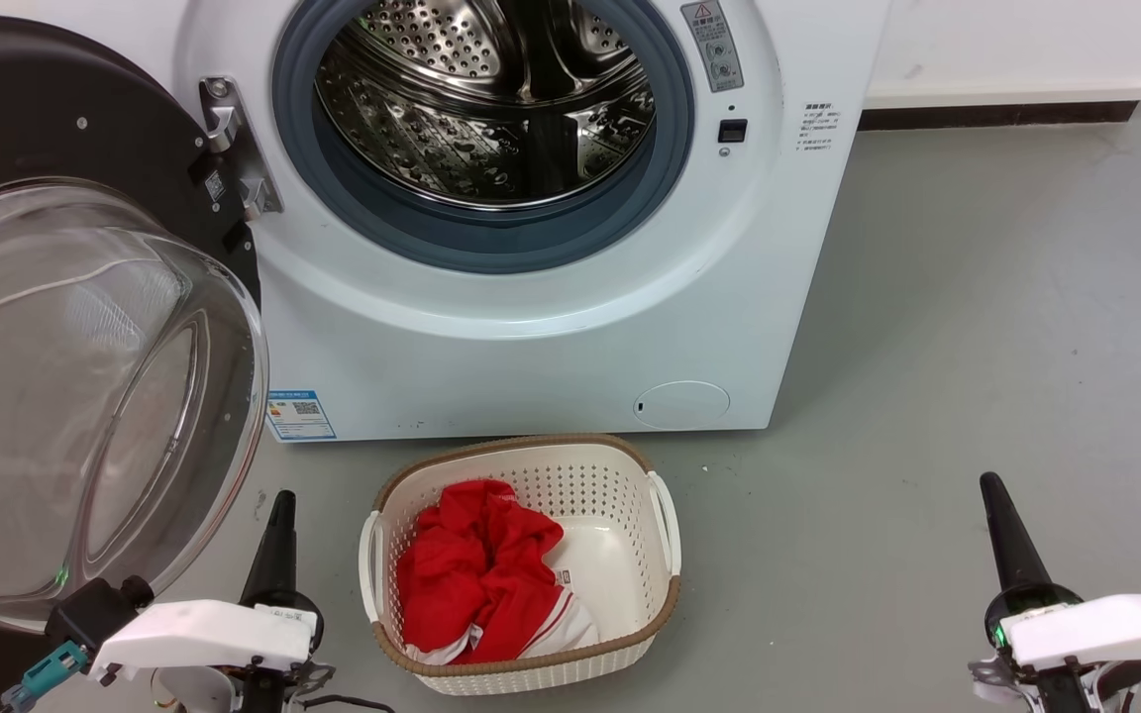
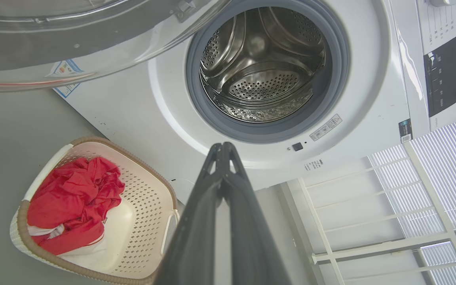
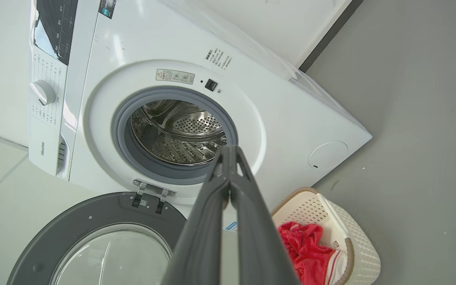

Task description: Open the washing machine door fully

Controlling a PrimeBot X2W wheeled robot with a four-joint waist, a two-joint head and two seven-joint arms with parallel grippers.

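The washing machine (image 1: 531,337) is a white front-loader with its steel drum (image 1: 491,99) exposed. Its door (image 1: 65,376) is swung wide to the left on its hinge (image 1: 229,149), black rim and bulging clear glass facing me. The left wrist view catches the door's (image 2: 73,35) edge at the top, and the right wrist view has the door (image 3: 97,241) lying low below the drum (image 3: 178,132). My left gripper (image 1: 281,505) is shut and empty just right of the door's lower rim, apart from it. My right gripper (image 1: 990,487) is shut and empty over bare floor far right.
A white perforated laundry basket (image 1: 620,644) with red cloth (image 1: 476,569) sits on the grey floor right in front of the machine, between my arms. A blue label (image 1: 299,414) and a round filter cap (image 1: 681,404) mark the machine's lower front. Open floor lies to the right.
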